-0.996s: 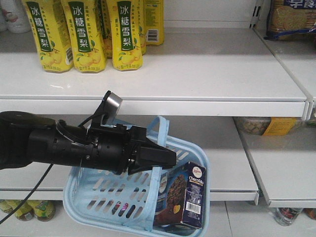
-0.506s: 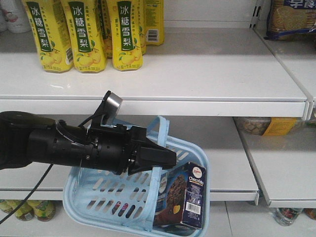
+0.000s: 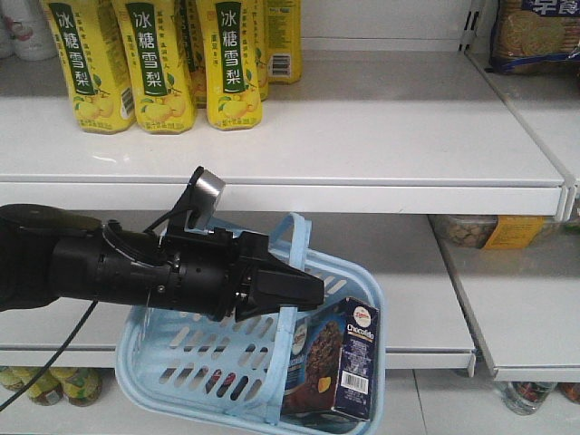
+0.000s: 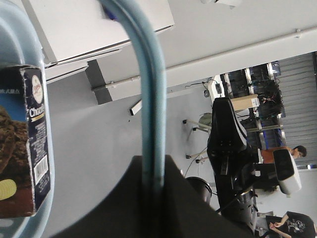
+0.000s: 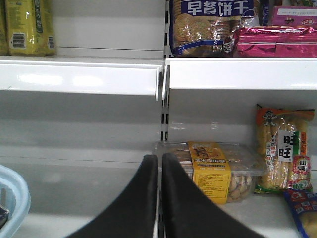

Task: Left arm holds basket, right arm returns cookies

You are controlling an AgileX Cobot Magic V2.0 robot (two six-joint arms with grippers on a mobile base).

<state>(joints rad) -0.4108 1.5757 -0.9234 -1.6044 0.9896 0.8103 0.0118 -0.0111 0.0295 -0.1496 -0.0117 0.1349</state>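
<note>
The light blue basket (image 3: 195, 362) hangs in front of the lower shelf, tilted. My left gripper (image 3: 304, 292) is shut on its flat loop handle (image 3: 294, 237). The left wrist view shows the handle (image 4: 148, 89) running down into the closed jaws of the left gripper (image 4: 153, 173). The cookies (image 3: 340, 358), a dark upright box, stand in the basket's right end; they show again as the cookies (image 4: 25, 148) at the left edge. My right gripper (image 5: 159, 161) is shut on nothing and points at the shelf upright, right of the basket rim (image 5: 17, 198). The right arm (image 4: 228, 144) shows off to the right.
Yellow drink bottles (image 3: 149, 63) stand on the upper shelf (image 3: 381, 172), with a biscuit packet (image 3: 535, 32) at top right. Ahead of the right gripper sits a clear box with a yellow label (image 5: 208, 171), beside a snack bag (image 5: 285, 151). A vertical shelf post (image 5: 163, 104) divides the bays.
</note>
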